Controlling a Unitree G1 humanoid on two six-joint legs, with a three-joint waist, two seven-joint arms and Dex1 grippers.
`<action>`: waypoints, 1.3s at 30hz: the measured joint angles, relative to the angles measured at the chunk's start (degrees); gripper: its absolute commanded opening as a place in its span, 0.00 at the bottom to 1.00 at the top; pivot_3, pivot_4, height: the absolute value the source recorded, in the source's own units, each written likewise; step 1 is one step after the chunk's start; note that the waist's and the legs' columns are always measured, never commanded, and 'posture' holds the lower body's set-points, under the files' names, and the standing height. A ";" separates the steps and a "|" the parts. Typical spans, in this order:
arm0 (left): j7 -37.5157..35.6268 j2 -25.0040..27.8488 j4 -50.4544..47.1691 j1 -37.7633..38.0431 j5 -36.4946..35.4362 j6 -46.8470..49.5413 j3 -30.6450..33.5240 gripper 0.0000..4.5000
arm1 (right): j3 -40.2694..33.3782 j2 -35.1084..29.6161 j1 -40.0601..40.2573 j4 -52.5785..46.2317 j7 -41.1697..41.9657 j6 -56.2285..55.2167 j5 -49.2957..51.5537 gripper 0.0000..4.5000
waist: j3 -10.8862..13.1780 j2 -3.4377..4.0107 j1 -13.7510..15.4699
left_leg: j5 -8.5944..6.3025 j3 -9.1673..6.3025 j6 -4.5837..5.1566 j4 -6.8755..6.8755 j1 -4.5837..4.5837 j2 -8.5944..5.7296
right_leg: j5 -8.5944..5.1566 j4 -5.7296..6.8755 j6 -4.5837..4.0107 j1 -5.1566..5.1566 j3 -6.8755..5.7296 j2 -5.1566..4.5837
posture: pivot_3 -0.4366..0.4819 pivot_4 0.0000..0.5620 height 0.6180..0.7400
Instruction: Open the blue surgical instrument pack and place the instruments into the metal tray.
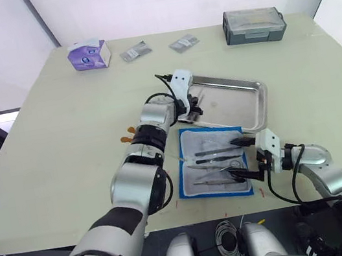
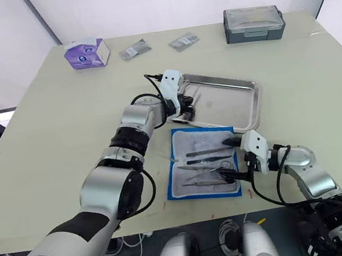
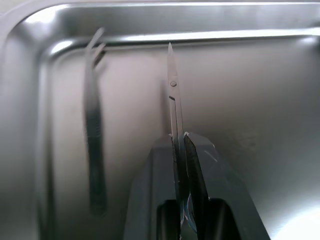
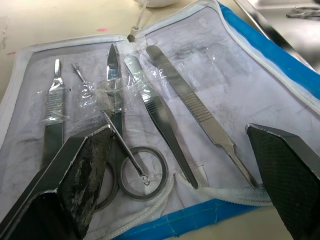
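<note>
The left end effector (image 1: 195, 106) hangs over the near left corner of the shallow shiny stainless steel tray (image 1: 256, 108), its two black fingers pinched tight on a slim silver pair of scissors (image 3: 173, 107), blades pointing out ahead over the tray floor. Beside the scissors, a slim silver pair of tweezers (image 3: 94, 145) lies flat in the tray, close to its rim. Just in front of the tray, the blue folding instrument pack (image 1: 212, 162) lies spread open on the pale tabletop (image 1: 60, 133), its grey-white pocketed lining facing up. Tucked in its clear pockets sit ring-handled scissors (image 4: 116, 127), a thin probe (image 4: 97, 105), flat silver handles (image 4: 197, 112) and a short ridged tool (image 4: 52, 107). The right end effector (image 1: 247, 157) sits at the pack's right edge, fingers (image 4: 82, 170) spread wide, holding nothing. Along the far edge of the tabletop stand a small purple-and-white box (image 1: 88, 55), two grey foil packets (image 1: 135, 52) and a grey lidded box (image 1: 253, 25).
</note>
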 measured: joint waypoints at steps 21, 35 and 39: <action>1.21 -0.32 2.60 -1.20 1.26 -3.33 1.63 0.39 | 0.01 -0.16 0.13 -0.18 -0.24 0.00 0.03 1.00 | 0.01 -0.01 0.04 | 0.04 0.33 -0.08 0.00 -0.01 -0.01 | 0.00 0.00 0.00 0.00 -0.01 -0.01 | 0.48 0.27 0.89; -27.02 8.40 -22.33 8.44 -3.86 -13.19 -1.01 0.39 | 0.16 -1.33 1.04 -2.16 -1.50 1.09 0.05 1.00 | -0.02 0.08 0.23 | 0.10 0.45 -0.17 -0.02 0.01 -0.01 | 0.00 -0.04 0.00 0.00 0.11 -0.02 | 0.48 0.27 0.89; -41.26 13.27 -25.52 12.59 -6.91 -14.65 -2.81 0.39 | 0.53 -2.50 1.04 -3.48 -2.08 2.49 -0.04 1.00 | -0.02 0.08 0.38 | 0.08 0.40 -0.14 -0.01 0.01 -0.01 | 0.00 -0.04 0.00 0.02 0.12 -0.01 | 0.48 0.27 0.89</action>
